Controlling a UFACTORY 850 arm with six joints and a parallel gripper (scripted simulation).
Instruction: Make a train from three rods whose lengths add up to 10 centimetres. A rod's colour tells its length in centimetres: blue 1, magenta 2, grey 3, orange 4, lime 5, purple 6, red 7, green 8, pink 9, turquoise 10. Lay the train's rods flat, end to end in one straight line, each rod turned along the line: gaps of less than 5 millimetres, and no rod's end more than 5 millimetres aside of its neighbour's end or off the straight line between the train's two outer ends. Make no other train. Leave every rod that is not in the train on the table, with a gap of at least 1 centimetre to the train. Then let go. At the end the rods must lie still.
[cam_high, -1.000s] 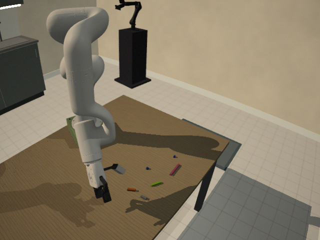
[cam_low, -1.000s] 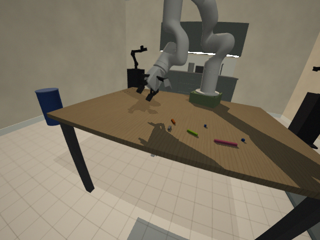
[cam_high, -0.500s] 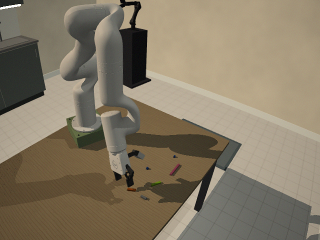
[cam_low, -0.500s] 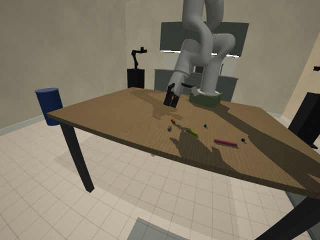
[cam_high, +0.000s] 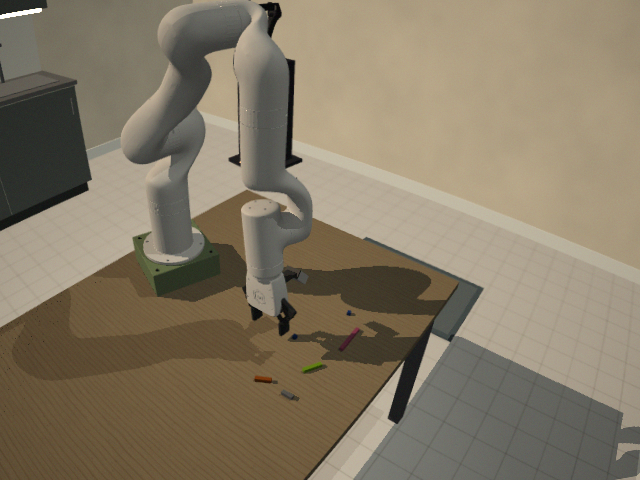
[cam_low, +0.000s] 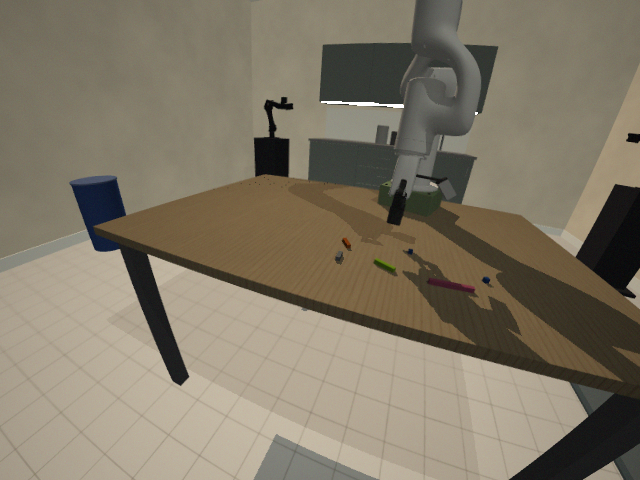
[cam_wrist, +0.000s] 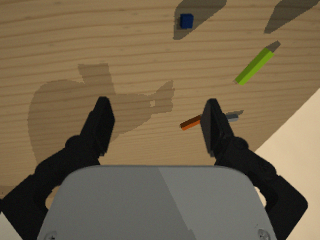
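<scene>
With the gripper (cam_high: 269, 321) wide open and empty above the desk (cam_high: 129, 392), it should, I think, come down centred across the orange rod (cam_high: 263, 379), which lies near the lime rod (cam_high: 312, 367).

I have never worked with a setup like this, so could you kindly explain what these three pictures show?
It is one white robot arm, bolted to a green base on a wooden table. One picture looks down from high up, one from the room beside the table, one from a camera on the wrist, looking past the fingers. The gripper hangs over the table, open and holding nothing. On the table lie small coloured rods, all apart: orange, grey, lime, a long magenta-looking one and two tiny blue ones.
</scene>
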